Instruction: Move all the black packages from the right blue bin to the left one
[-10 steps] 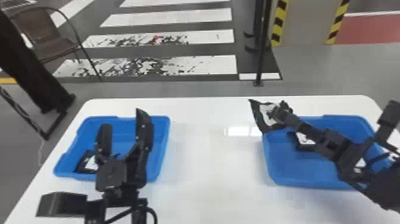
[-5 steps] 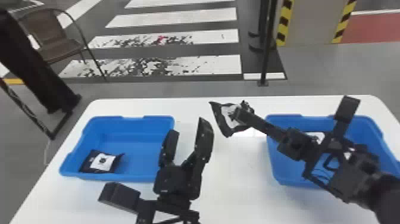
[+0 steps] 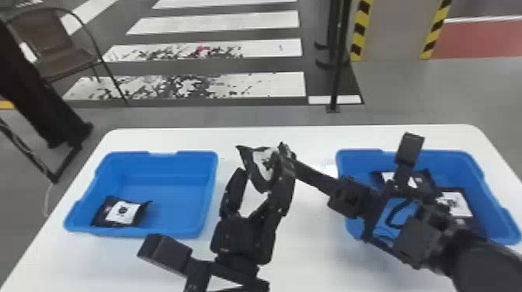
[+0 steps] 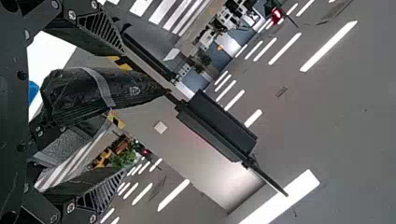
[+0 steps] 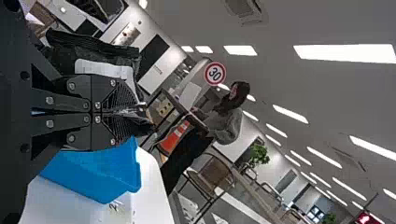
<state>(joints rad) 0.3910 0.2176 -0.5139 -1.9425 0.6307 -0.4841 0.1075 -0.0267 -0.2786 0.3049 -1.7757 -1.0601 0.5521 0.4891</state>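
Over the middle of the table, my right gripper (image 3: 284, 156) holds a black package with a white label (image 3: 265, 162) in the air. Below it, my left gripper (image 3: 263, 176) stands open, its fingers around the package's lower end. Seen from the left wrist, the package (image 4: 100, 93) is between the spread fingers of the left gripper (image 4: 116, 112). In the right wrist view the right gripper (image 5: 133, 112) is shut on the package (image 5: 100, 58). One package (image 3: 123, 212) lies in the left blue bin (image 3: 134, 233); others (image 3: 454, 204) lie in the right blue bin (image 3: 359, 152), partly behind the right arm.
Both bins stand on a white table (image 3: 310, 256), with a gap between them where the grippers meet. The right arm crosses above the right bin. Beyond the table are a chair (image 3: 58, 46) and a black pole (image 3: 338, 70).
My left gripper has moved right, away from the left bin, and its fingers now flank the package. The right gripper has carried the package left from the right bin's edge to mid-table.
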